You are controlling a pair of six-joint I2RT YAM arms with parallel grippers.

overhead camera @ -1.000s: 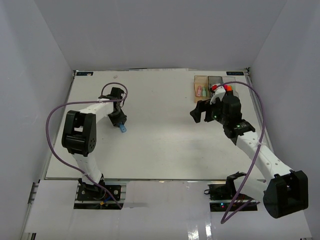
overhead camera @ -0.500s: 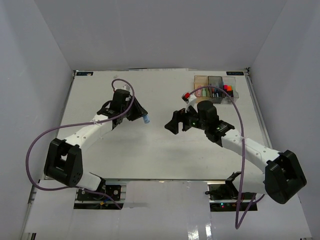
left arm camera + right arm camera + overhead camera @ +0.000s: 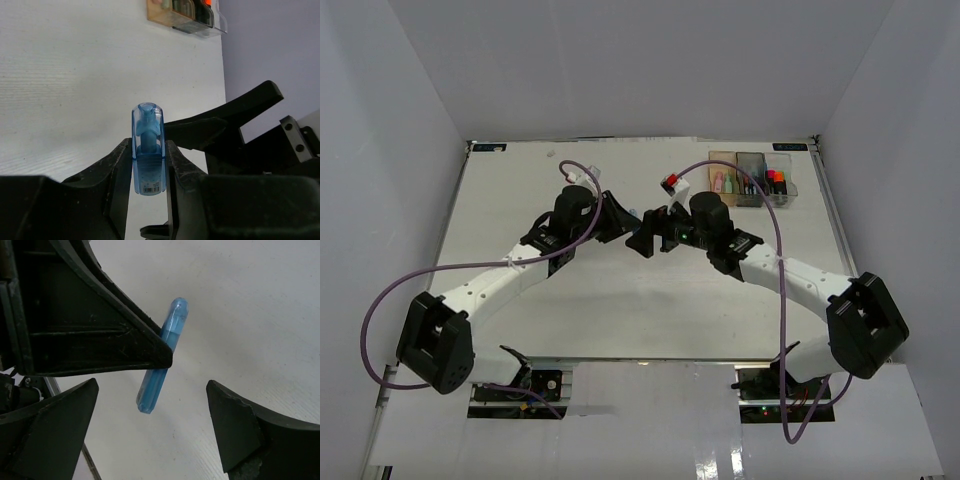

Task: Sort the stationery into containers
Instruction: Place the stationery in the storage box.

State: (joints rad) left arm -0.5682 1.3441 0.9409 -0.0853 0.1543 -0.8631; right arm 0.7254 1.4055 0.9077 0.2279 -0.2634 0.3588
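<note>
My left gripper (image 3: 148, 144) is shut on a short pastel blue stick (image 3: 148, 150) and holds it above the table, near the middle (image 3: 618, 224). My right gripper (image 3: 150, 425) is open and faces it, with its fingers (image 3: 240, 107) just beyond the stick. In the right wrist view the blue stick (image 3: 165, 352) hangs from the left finger (image 3: 100, 330), its free end between my open right fingers, touching neither. The three joined bins (image 3: 752, 181), amber, smoky grey and clear, stand at the back right and hold several stationery items. They also show in the left wrist view (image 3: 185, 14).
The white table (image 3: 520, 190) is walled on the left, back and right. Purple cables loop from both arms above the table. No loose stationery shows on the table surface in these views.
Both arms have swung toward the table's middle. The left gripper carried the blue stick right from the left side. The right gripper moved left from the bins to meet it.
</note>
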